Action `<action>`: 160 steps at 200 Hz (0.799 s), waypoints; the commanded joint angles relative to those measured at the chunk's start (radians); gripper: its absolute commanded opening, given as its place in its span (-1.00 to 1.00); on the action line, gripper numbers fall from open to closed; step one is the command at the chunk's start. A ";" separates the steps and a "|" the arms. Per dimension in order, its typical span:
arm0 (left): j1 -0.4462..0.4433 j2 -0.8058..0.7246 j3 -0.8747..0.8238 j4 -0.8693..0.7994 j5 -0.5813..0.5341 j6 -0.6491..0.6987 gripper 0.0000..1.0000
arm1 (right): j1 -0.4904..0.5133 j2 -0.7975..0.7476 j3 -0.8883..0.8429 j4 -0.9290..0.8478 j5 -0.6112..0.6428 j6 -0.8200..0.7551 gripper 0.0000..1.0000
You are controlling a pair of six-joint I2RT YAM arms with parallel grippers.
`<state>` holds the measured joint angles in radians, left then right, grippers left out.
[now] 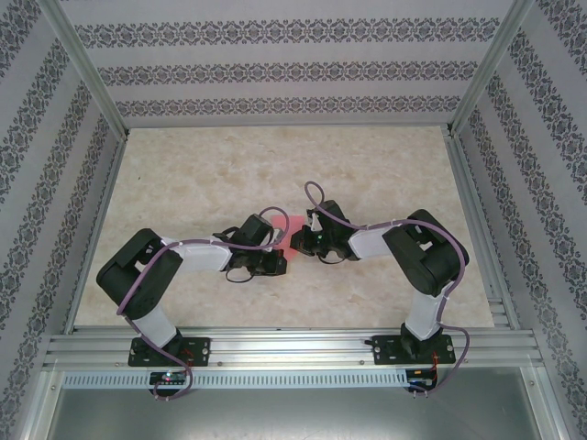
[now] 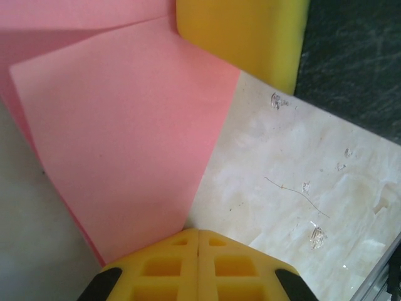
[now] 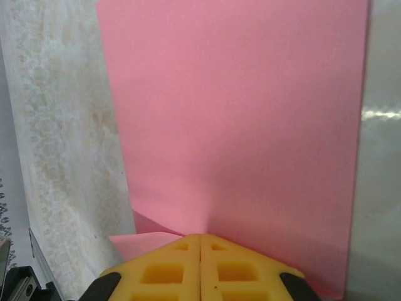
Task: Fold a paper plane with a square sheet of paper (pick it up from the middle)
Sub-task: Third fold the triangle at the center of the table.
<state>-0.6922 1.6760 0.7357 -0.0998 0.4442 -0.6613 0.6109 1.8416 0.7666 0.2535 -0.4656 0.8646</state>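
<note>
Square sheet of paper (image 1: 292, 240), pink-red, is at mid-table between my two grippers, with one flap folded over another layer. My left gripper (image 2: 198, 237) is pinched shut on a corner of it. My right gripper (image 3: 200, 241) is clamped shut on its edge. In the left wrist view, my right gripper's yellow finger (image 2: 244, 37) rests against the paper's far side. The marbled table (image 1: 275, 165) lies beneath.
</note>
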 commanded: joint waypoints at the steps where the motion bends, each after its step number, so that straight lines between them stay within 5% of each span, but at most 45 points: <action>1: 0.024 0.015 -0.041 -0.143 -0.023 -0.005 -0.89 | 0.000 0.045 0.000 -0.108 0.073 -0.037 -0.85; 160: 0.078 -0.173 -0.062 -0.236 0.040 -0.026 -0.90 | -0.007 0.042 0.012 -0.108 0.050 -0.039 -0.83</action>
<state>-0.6292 1.5757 0.6777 -0.2447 0.4885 -0.6758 0.6109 1.8435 0.7826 0.2234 -0.4660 0.8570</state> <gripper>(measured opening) 0.053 0.079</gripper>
